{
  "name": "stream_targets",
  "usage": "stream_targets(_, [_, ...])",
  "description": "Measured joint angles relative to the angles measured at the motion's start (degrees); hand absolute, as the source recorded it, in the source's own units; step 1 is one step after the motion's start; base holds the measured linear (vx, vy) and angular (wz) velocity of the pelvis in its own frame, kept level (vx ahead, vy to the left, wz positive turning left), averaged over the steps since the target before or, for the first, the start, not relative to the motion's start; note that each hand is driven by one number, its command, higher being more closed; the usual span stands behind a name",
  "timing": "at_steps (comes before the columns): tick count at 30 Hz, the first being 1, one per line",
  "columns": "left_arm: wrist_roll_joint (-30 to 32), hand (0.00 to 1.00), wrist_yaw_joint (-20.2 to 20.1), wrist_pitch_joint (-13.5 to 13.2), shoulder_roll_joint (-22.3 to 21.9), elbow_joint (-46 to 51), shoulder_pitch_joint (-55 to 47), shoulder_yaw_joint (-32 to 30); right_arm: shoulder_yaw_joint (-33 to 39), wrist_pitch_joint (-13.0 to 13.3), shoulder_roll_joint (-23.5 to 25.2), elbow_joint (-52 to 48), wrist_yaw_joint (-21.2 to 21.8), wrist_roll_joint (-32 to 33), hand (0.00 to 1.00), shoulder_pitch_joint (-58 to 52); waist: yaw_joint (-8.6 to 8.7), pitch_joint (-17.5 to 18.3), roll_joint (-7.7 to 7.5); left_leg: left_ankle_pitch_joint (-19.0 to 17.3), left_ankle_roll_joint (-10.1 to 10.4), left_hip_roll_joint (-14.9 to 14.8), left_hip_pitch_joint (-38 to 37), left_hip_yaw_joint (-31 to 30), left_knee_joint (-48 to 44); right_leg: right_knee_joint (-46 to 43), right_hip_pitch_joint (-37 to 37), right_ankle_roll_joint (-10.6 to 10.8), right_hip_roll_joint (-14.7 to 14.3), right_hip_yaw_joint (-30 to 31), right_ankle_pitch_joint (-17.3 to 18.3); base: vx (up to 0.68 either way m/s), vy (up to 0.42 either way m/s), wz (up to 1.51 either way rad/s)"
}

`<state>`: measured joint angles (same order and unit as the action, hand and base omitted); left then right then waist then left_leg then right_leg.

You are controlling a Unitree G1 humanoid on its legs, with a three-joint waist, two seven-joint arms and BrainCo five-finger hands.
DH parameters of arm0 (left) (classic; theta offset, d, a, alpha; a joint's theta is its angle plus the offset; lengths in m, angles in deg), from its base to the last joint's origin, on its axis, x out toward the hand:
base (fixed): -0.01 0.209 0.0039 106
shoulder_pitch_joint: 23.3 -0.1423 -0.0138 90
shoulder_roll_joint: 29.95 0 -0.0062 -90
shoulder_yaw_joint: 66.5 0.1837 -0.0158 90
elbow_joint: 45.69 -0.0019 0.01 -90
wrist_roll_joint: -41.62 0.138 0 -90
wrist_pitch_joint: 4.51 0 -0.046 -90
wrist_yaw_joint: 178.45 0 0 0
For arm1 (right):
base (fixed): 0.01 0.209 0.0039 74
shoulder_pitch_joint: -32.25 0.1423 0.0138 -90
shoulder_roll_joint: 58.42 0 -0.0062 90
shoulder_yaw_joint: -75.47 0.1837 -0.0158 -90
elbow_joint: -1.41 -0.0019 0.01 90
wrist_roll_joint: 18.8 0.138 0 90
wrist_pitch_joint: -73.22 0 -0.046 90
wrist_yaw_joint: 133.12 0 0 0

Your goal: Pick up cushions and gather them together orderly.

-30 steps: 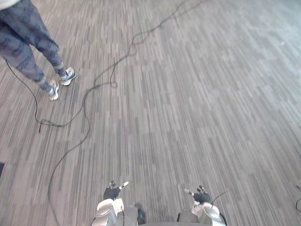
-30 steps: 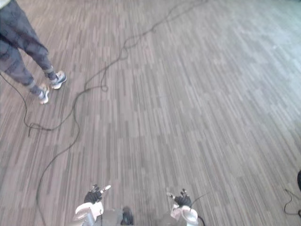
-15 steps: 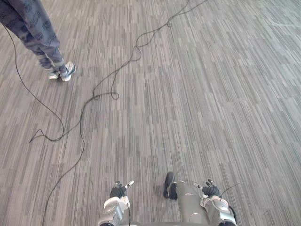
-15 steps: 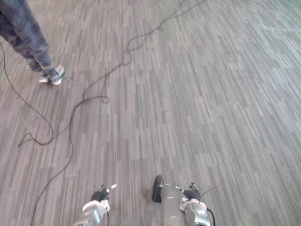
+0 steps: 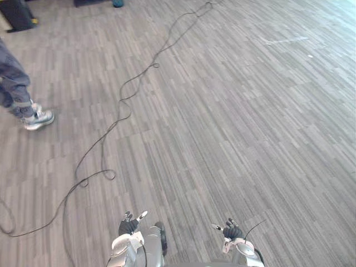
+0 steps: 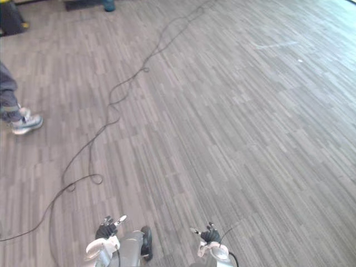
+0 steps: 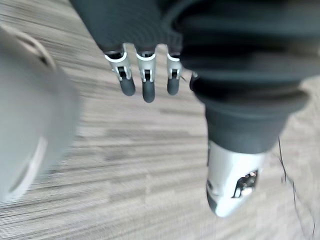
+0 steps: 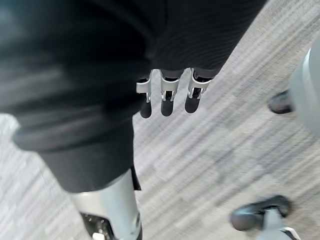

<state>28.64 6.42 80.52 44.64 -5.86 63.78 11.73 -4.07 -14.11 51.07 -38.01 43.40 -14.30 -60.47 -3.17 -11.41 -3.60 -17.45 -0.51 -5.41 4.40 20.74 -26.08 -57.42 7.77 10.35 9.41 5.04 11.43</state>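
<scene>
The two head views look forward and steeply down from high up onto the striped grey floor (image 5: 239,111). They sit just beside each other and face the same way, so they share nearly the whole scene: a person's shoe (image 5: 38,118) at the left, a dark box (image 5: 16,14) at the far left edge, and at the near edge the left hand (image 5: 129,225) and right hand (image 5: 231,230). Each wrist view looks along its own hand from very close, down at the floor just beneath it.
</scene>
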Motion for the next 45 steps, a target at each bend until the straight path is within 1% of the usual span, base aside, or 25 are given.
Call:
stream_targets(3, [0.0, 0.0, -0.1, 0.7, -0.4, -2.4, 1.3, 2.5, -0.3, 0.5, 0.0, -3.4, 0.2, 0.0, 0.0, -0.7, 0.98, 0.1, 1.6, -0.3, 0.0, 0.0, -11.3, 2.9, 8.0, -4.8, 8.6, -3.9, 0.8, -11.2, 2.2, 0.56, 0.182, -0.73])
stream_targets(6, [0.5, 0.0, -0.2, 0.7, -0.9, -3.8, 3.9, 2.8, 1.1, 0.9, 0.0, -4.5, 0.4, -0.1, 0.0, -0.4, 2.45, -0.1, 1.38, -0.4, 0.5, 0.2, -18.8, 3.8, 15.4, 10.9, 14.8, -7.3, 1.3, -25.2, 2.7, 0.6, 0.102, -0.12])
stream_targets(8, [0.7, 0.0, -0.3, 0.8, -0.8, -4.9, 4.2, 3.6, 1.9, 0.9, 0.0, -4.2, 0.5, 0.0, 0.0, 0.0, 3.6, -0.1, 1.26, -0.4, 0.5, 0.7, -21.9, 3.7, 17.2, 24.1, 15.8, -10.0, -0.3, -29.4, -1.0, 0.55, -0.016, 0.06])
stream_targets(9, [1.8, 0.0, -0.6, 0.9, -1.0, -5.2, 3.8, 3.9, 2.3, 0.9, 0.0, -4.1, 0.6, 0.0, 0.0, 0.0, 3.64, 0.1, 0.96, -0.3, 2.2, 1.9, -24.1, 3.5, 17.9, 34.0, 15.7, -11.9, -2.0, -30.0, -6.0, 0.82, -0.108, -0.04])
stream_targets(10, [2.4, 0.0, -0.6, 1.0, -1.6, -5.6, 3.4, 3.6, 2.5, 0.8, -0.4, -4.0, 0.9, 0.0, 0.0, 0.2, 4.23, 0.3, 1.07, -0.1, 4.3, 2.5, -27.1, 2.0, 17.8, 35.0, 15.5, -19.4, -3.3, -28.4, -12.3, 0.7, -0.099, -0.17])
stream_targets(11, [2.6, 0.0, -0.7, 1.2, -2.1, -5.7, 3.3, 3.2, 2.6, 0.8, -1.1, -4.1, 1.0, -0.1, 0.0, 0.7, 3.95, 0.2, 2.8, 0.3, 5.0, 1.5, -27.6, 1.9, 17.5, 33.3, 15.5, -19.2, -4.2, -29.2, -11.3, 0.84, -0.107, -0.29])
stream_targets(12, [2.9, 0.0, -1.1, 1.4, -3.2, -5.6, 2.9, 1.8, 2.6, 0.8, -1.5, -4.2, 1.1, -0.1, 0.0, 1.2, 3.85, 0.6, 4.5, 2.8, 9.1, -0.4, -26.9, 1.6, 13.3, 31.1, 15.0, -19.8, -4.7, -29.3, -7.6, 0.41, -0.039, -0.34])
stream_targets(13, [3.0, 0.0, -1.1, 1.5, -3.4, -5.6, 2.8, 1.5, 2.9, 0.8, -1.4, -4.4, 1.2, -0.1, 0.0, 1.1, 4.05, 0.4, 4.88, 4.7, 9.7, -1.3, -25.8, 0.7, 9.4, 30.0, 14.4, -19.6, -5.5, -29.2, -5.9, 0.85, -0.16, -0.46])
stream_targets(15, [3.4, 0.0, -1.4, 1.6, -3.8, -5.1, 1.7, -0.4, 1.3, 0.6, -1.2, -4.4, 1.2, 0.0, 0.0, 1.2, 3.81, -0.4, 6.64, 14.5, 9.5, -6.5, -14.9, -4.5, -19.7, 32.9, 7.2, -19.4, -10.3, -25.1, -1.9, 0.75, -0.118, -0.88])
stream_targets(16, [3.4, 0.0, -1.5, 1.6, -3.8, -4.8, 1.4, -0.7, 1.0, 0.5, -1.1, -4.3, 1.2, 0.0, 0.0, 1.3, 3.57, -0.7, 6.74, 13.0, 8.5, -7.1, -12.8, -4.8, -24.6, 33.8, 5.8, -19.4, -11.2, -24.1, -1.4, 0.61, 0.022, -1.26])
stream_targets(17, [3.4, 0.0, -1.7, 1.5, -3.6, -3.2, 1.7, -0.8, 0.4, 0.0, -0.1, -3.3, 1.1, 0.0, 0.0, 1.7, 2.99, -1.7, 5.96, 7.2, 5.8, -7.9, -6.1, -5.3, -34.4, 35.9, 1.0, -20.1, -12.8, -20.7, 0.5, 0.59, 0.052, -1.31])
stream_targets(20, [3.1, 0.0, -1.7, 0.8, -2.3, -0.5, 1.2, -0.8, -0.6, -0.5, 0.6, -1.2, 1.0, 0.1, 0.0, 1.6, 0.45, -1.6, 3.32, 0.4, 2.7, -6.3, 6.1, -5.0, -26.3, 41.2, -8.7, -18.6, -13.2, -10.8, 2.6, 0.59, 0.128, -1.5])
stream_targets(22, [2.6, 0.0, -1.7, 0.3, -2.2, 0.5, 0.8, -1.3, -0.3, -0.5, 0.5, -1.1, 0.7, 0.1, 0.0, 1.5, -0.15, -1.4, 3.79, 0.5, 2.5, -5.4, 11.0, -7.6, -15.3, 42.4, -12.3, -16.7, -12.5, -6.5, 4.6, 0.56, 0.226, -1.37])
stream_targets(24, [2.3, 0.0, -1.6, 0.2, -2.0, 0.7, 0.4, -1.8, -0.2, -0.5, 0.4, 0.8, 0.7, 0.0, 0.0, 1.5, -0.21, -1.1, 4.11, 6.4, 6.9, -3.8, 14.1, -12.5, 4.0, 45.2, -17.1, -14.2, -10.7, -2.1, 7.3, 0.64, 0.372, -0.91])
stream_targets(25, [2.1, 0.0, -1.6, 0.2, -1.8, 0.7, 0.2, -1.7, -0.5, -0.5, 0.3, 1.8, 0.7, 0.0, 0.0, 1.5, -0.47, -0.6, 3.82, 10.8, 8.0, -3.4, 14.5, -13.3, 5.4, 46.3, -18.7, -13.3, -10.0, -0.3, 8.1, 0.86, 0.515, -0.96])
stream_targets(26, [2.0, 0.0, -1.4, 0.2, -0.7, 0.0, -0.6, -1.3, -1.3, -0.6, 0.0, 3.7, 0.8, 0.0, 0.0, 1.6, -0.57, 1.3, 2.67, 15.0, 5.9, -1.4, 14.3, -13.2, 4.7, 47.5, -19.7, -12.3, -7.7, 2.6, 8.3, 0.92, 0.508, -0.91])
stream_targets(27, [2.0, 0.0, -1.3, 0.4, 0.6, -0.6, -0.6, -1.4, -1.6, -0.6, 0.2, 4.2, 1.1, 0.0, 0.0, 1.6, -0.19, 2.1, 1.07, 11.6, 3.1, -0.2, 14.7, -11.1, 2.1, 45.3, -18.6, -11.4, -5.5, 3.9, 6.7, 0.77, 0.414, -0.82])
stream_targets(29, [1.6, 0.0, -1.2, 0.3, 1.0, -0.9, -0.6, -1.4, -1.4, -0.6, 0.4, 4.1, 1.1, 0.0, 0.0, 1.5, -0.47, 2.1, 0.51, 8.6, 1.2, 0.1, 12.7, -8.0, 0.4, 37.6, -15.8, -8.8, -4.3, 5.3, 5.4, 0.56, 0.325, -0.59])
stream_targets(31, [1.5, 0.0, -1.2, 0.6, 1.2, -2.0, -0.6, -1.3, -1.8, -0.5, 0.0, 3.5, 1.3, -0.1, 0.0, 1.4, -0.14, 0.9, 0.36, 4.0, -0.8, 2.3, 2.2, -4.3, 3.4, 7.4, -4.8, 1.2, -2.9, 4.8, -3.3, 0.67, 0.381, -0.78])
stream_targets(34, [1.6, 0.0, -1.2, 1.3, 0.0, -3.4, -0.1, 0.9, -2.2, 0.3, -0.2, -1.5, 1.3, -0.1, 0.0, 0.8, 1.61, -0.2, 2.86, 1.2, -1.3, 3.1, -10.4, -2.8, 9.6, -5.1, 4.9, -3.5, -2.3, -6.2, 0.9, 0.52, 0.251, -0.4])
stream_targets(38, [1.7, 0.0, -1.3, 1.6, -0.3, -4.9, 1.1, 2.4, -1.9, 0.8, -0.1, -2.7, 1.7, -0.1, 0.0, 1.3, 3.04, -0.4, 2.34, 0.9, -1.1, 3.6, -19.5, -2.8, 17.3, 12.0, 12.8, -7.2, -2.1, -19.1, 2.7, 0.54, 0.126, 0.11])
stream_targets(41, [1.8, 0.0, -1.6, 1.6, 0.1, -5.6, 0.8, 4.8, -1.2, 0.8, -0.4, -2.3, 1.7, -0.1, 0.0, 1.3, 3.69, -0.3, 0.67, 0.9, -1.1, 5.7, -25.2, -5.6, 20.6, 35.1, 13.0, -8.5, -2.4, -21.9, -5.4, 0.62, -0.054, 0.54])
stream_targets(42, [2.2, 0.0, -1.7, 1.5, 0.0, -5.5, 0.5, 4.8, -1.2, 0.7, -0.9, -2.3, 1.7, -0.1, 0.0, 1.0, 4.03, 0.0, 0.53, 0.9, -1.1, 6.4, -27.6, -8.3, 20.7, 33.9, 13.2, -13.9, -2.6, -19.8, -11.0, 0.67, -0.125, 0.59])
stream_targets(44, [2.7, 0.0, -1.7, 1.5, -1.1, -5.2, 0.3, 3.8, -1.2, 0.5, -1.9, -2.5, 1.8, -0.2, 0.0, 1.4, 3.94, 0.8, 3.02, 1.0, -0.9, 3.6, -25.0, -9.9, 11.1, 29.9, 12.4, -15.3, -3.6, -20.8, -7.3, 0.66, -0.156, 0.17])
stream_targets(45, [2.8, 0.0, -1.7, 1.5, -1.6, -4.4, 0.1, 3.3, -1.4, 0.5, -2.1, -2.9, 1.8, -0.4, 0.0, 1.6, 4.02, 0.3, 4.86, 3.2, 2.7, 1.3, -19.5, -10.7, -2.8, 29.9, 10.3, -15.3, -5.0, -20.9, -4.9, 0.63, -0.164, -0.11])
